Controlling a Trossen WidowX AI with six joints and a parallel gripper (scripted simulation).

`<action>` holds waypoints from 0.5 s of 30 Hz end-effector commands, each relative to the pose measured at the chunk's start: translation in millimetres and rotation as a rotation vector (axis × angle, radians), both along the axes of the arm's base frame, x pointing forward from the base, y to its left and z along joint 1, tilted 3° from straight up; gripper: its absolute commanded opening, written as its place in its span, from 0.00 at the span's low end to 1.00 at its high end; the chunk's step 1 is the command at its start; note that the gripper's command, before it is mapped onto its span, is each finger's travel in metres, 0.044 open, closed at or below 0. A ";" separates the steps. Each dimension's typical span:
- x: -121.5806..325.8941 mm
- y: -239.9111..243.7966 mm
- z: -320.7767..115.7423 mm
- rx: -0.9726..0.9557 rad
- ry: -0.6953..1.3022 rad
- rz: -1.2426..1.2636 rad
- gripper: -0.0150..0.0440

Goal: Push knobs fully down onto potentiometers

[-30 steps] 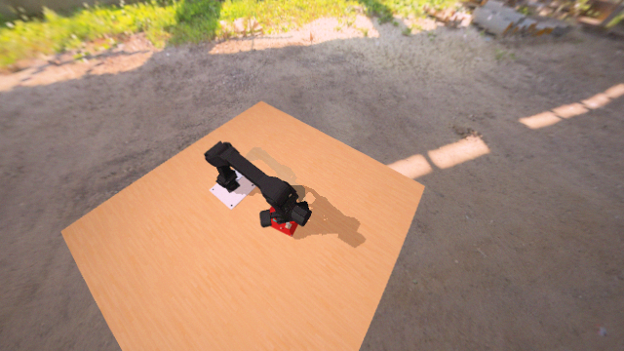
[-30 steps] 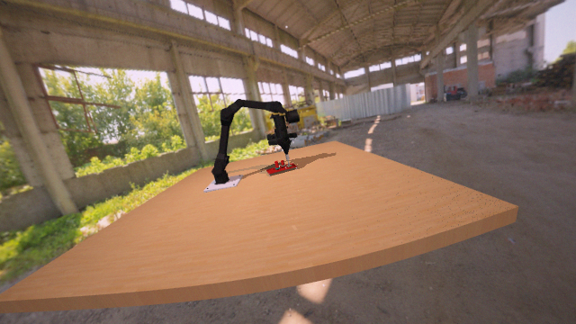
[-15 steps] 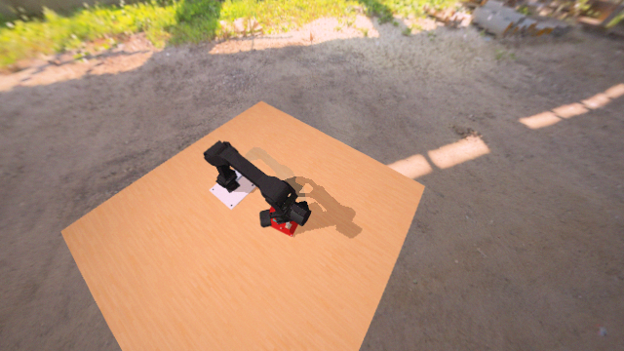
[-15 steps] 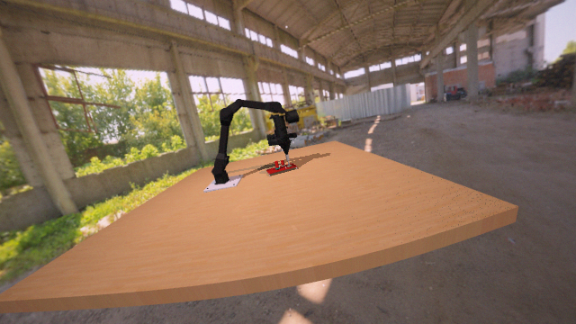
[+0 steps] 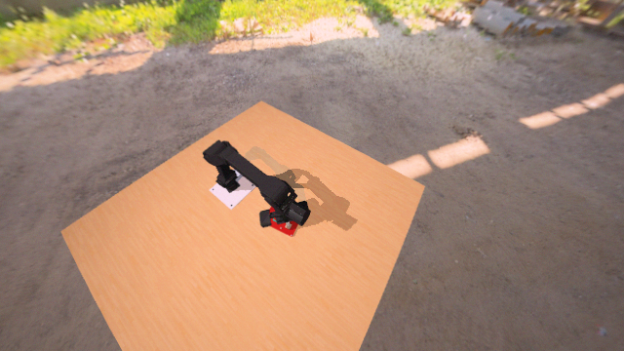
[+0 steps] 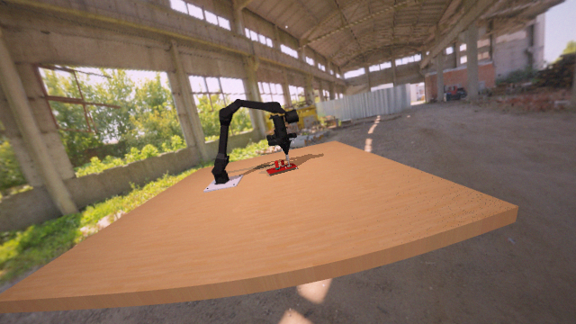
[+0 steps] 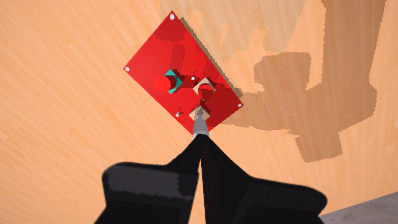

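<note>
The red circuit board [image 5: 292, 233] [image 6: 272, 172] [image 7: 147, 56] stands on the table. In the wrist view a round red knob [image 7: 162, 83] stands above the teal potentiometer [image 7: 176, 85], looking taller than the other. A second red knob [image 7: 205, 91] sits over a beige potentiometer [image 7: 198, 87]. The gap under either knob cannot be judged. Another beige part [image 7: 193, 115] lies near the board's lower corner. My gripper [image 6: 288, 165] [image 7: 201, 138] is shut and empty, its slim grey tips pointing down over that beige part beside the second knob. Whether the tips touch anything is unclear.
The arm's white base plate [image 5: 231, 201] [image 6: 234, 182] is on the wooden table [image 5: 195, 273] [image 6: 252, 225], behind the board. Small pale pins [image 7: 193, 78] [image 7: 177, 115] stand on the board near the potentiometers. The arm casts a shadow over part of the board.
</note>
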State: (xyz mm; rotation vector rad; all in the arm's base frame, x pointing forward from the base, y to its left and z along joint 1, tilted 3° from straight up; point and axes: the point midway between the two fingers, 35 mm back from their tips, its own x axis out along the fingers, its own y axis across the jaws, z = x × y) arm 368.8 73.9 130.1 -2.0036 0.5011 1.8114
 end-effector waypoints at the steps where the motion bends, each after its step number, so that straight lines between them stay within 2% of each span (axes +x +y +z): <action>1: 3.8 -0.8 -19.2 -0.008 0.017 0.004 0.25; 15: 4.4 -0.9 -26.7 -0.008 0.017 0.004 0.25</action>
